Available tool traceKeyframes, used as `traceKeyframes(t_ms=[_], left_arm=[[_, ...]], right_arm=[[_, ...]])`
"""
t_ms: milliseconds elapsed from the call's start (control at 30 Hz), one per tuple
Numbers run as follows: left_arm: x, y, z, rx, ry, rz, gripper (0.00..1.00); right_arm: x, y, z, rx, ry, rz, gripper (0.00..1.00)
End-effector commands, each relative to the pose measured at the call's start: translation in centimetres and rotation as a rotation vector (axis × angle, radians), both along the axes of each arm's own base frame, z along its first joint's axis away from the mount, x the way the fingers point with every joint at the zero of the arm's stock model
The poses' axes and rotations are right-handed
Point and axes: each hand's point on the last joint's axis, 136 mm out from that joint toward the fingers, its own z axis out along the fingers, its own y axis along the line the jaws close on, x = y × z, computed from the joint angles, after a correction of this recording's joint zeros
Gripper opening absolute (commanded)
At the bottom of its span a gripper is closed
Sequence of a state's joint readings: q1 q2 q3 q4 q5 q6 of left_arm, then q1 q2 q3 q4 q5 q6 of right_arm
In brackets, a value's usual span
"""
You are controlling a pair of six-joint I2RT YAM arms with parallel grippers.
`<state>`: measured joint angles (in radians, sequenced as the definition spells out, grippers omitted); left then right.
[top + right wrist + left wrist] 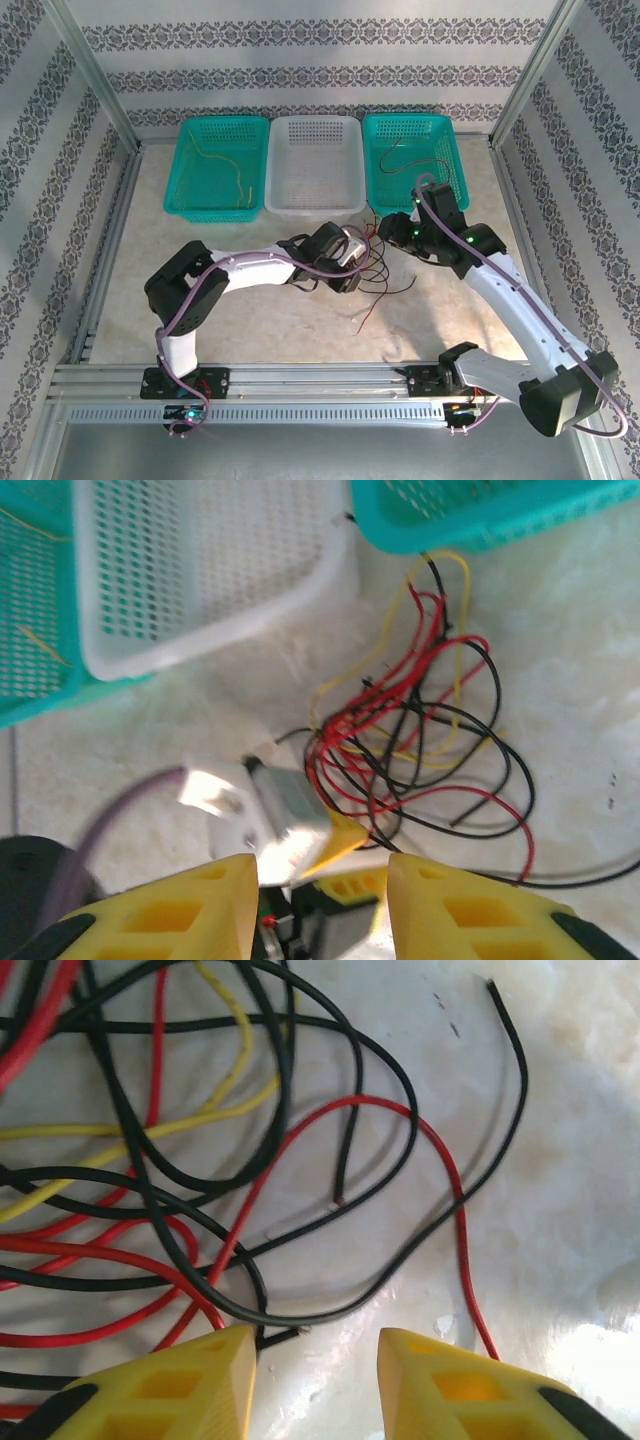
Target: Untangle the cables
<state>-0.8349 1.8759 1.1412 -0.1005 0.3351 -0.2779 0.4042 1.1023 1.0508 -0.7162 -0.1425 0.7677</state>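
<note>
Left gripper (315, 1345): jaws apart, empty, low over table (580, 1160), nearer of the two. Cables (360, 1099) tangled just ahead, massed leftward. Right gripper (322, 875) likewise parted, farther back.

No readable text, labels or numbers anywhere.

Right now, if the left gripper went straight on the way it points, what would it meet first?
Probably the black cable that loops across just ahead of the open left gripper, though depth is unclear.
</note>
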Motion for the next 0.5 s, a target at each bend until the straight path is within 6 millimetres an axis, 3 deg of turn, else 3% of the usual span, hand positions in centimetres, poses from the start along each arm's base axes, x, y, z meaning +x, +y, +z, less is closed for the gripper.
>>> traceKeyframes(t_ms=[0, 167, 300, 467], left_arm=[[1.7, 1.0, -1.6, 0.031, 0.086, 0.122, 0.29], [2.6, 0.3, -1.4, -0.020, 0.097, 0.155, 0.27], [3.1, 0.4, -2.1, 0.014, 0.107, 0.183, 0.17], [2.8, 1.0, 0.1, -0.032, 0.063, 0.193, 0.25]], right_arm=[[-0.8, -0.6, -1.9, -0.016, 0.075, -0.029, 0.39], [-1.5, -0.6, -2.1, 0.004, 0.077, -0.029, 0.39], [-2.1, -0.8, -2.4, 0.012, 0.081, -0.032, 0.39], [-1.8, 0.2, -4.4, 0.029, 0.135, -0.010, 0.46]])
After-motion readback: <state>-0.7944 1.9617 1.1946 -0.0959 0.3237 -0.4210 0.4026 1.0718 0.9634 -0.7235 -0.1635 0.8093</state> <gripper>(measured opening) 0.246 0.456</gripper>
